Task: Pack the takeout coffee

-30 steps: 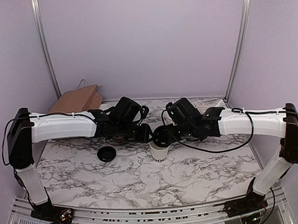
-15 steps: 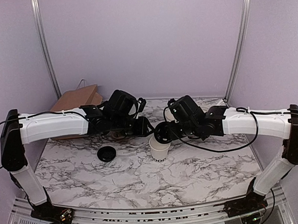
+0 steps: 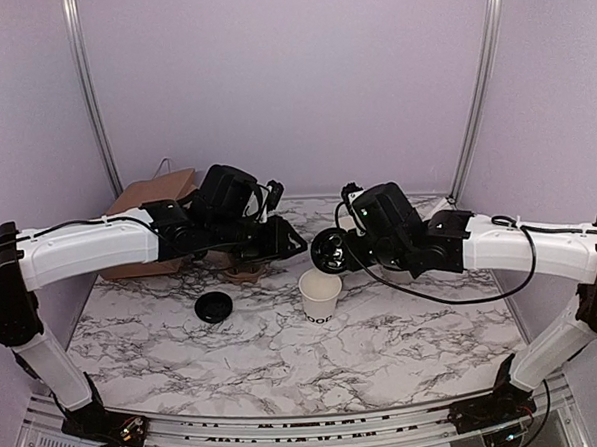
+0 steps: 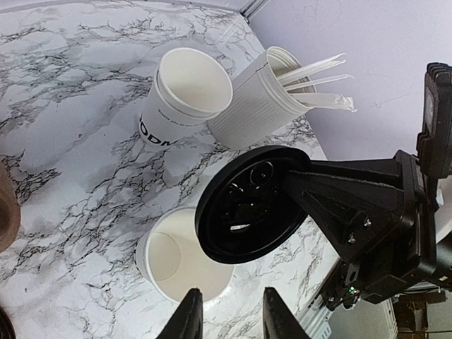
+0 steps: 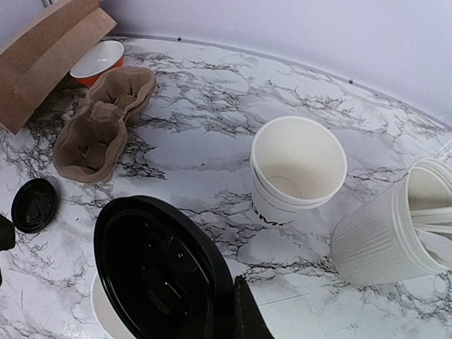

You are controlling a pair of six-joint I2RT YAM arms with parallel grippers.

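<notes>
Two arms lean in over the marble table (image 3: 385,349) from above; the right gripper (image 3: 341,253) pinches the black lid (image 3: 326,250) just above the paper cup (image 3: 320,294). Left wrist: the left gripper (image 4: 229,319) stands slightly spread, empty, near the cup. Right wrist: the lid tilts over the cup's rim.

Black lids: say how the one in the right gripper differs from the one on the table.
The held lid is pinched at its rim by the right gripper; the loose lid is touched by nothing. The held lid hangs tilted above the open cup; the loose lid lies flat on the table, left of the cup. Both are round and black.
</notes>
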